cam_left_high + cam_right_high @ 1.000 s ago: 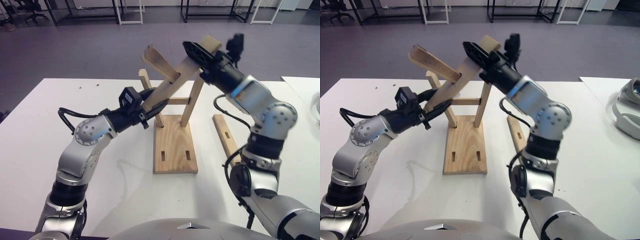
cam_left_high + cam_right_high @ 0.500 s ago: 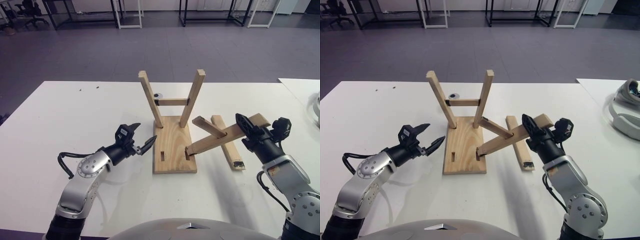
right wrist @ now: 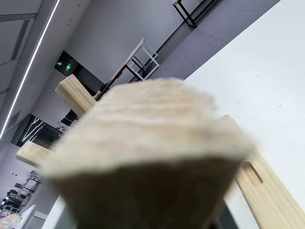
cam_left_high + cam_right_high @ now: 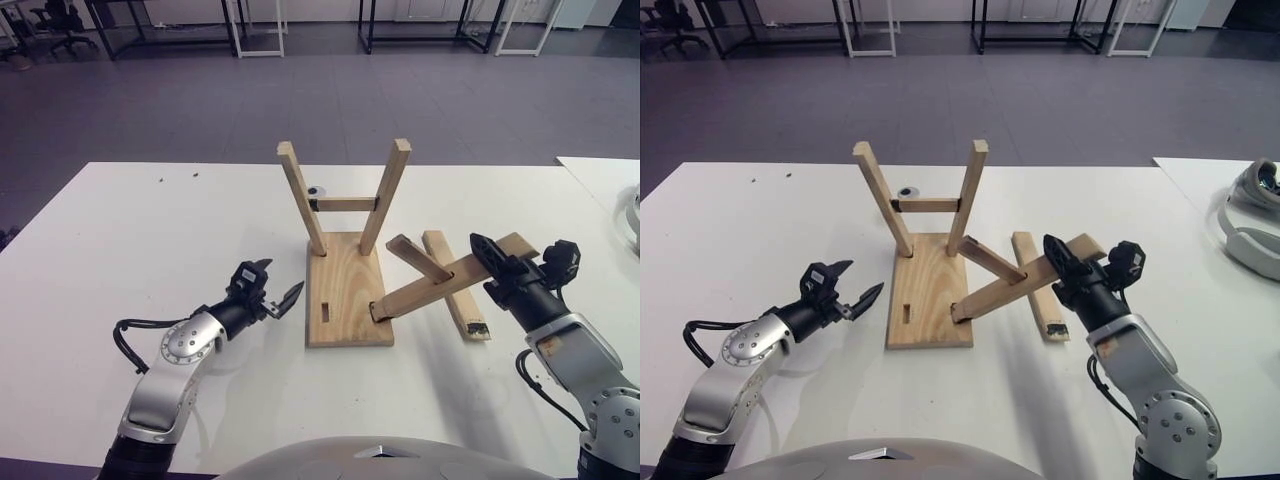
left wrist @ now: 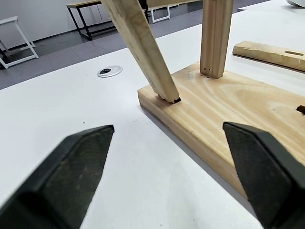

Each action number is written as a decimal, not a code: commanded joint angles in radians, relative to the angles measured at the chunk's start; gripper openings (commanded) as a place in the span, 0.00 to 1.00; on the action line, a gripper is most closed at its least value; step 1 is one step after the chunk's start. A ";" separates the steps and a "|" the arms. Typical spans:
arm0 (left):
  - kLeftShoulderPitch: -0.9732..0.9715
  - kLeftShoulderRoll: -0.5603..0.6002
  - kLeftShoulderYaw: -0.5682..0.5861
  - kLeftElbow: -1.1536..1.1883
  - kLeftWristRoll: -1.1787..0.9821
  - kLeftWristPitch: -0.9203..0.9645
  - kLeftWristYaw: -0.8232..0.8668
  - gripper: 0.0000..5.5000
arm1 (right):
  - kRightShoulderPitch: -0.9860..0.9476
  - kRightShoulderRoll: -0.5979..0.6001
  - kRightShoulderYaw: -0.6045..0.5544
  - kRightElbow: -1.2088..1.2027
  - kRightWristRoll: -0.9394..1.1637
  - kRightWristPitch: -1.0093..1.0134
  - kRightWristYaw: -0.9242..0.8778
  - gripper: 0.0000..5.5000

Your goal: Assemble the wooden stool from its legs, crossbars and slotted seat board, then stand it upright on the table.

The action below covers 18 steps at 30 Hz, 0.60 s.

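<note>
Abt half done: seat board (image 4: 345, 290) lies flat mid-worktop, far legs (image 4: 300, 195) + crossbar (image 4: 343, 204) slotted in. Right claw (image 4: 490, 262) clenched on third leg (image 4: 430, 285), foot at near-right slot, tilted. Left claw (image 4: 280, 280) released, empty, beside board. Fourth leg (image 4: 468, 312) loose toward right edge.

The held leg (image 3: 143, 157) sat so close to the right wrist's camera that its end was a blur, hiding much of the slotted bar (image 3: 271, 205) behind it. Whether its foot had entered the seat board's (image 4: 345, 275) slot, I couldn't tell. A fitted leg (image 5: 143, 47) was cut off above, and the headset (image 4: 1252, 215) ran off the edge.
</note>
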 commanded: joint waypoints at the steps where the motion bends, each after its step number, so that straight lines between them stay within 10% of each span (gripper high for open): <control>1: -0.001 -0.011 -0.009 0.012 0.024 -0.005 0.013 0.77 | -0.016 -0.030 0.026 -0.013 -0.091 -0.012 -0.042 0.19; 18: -0.054 -0.042 -0.039 0.032 0.062 -0.002 0.014 0.77 | -0.108 -0.218 0.433 0.187 -0.670 0.060 0.236 0.19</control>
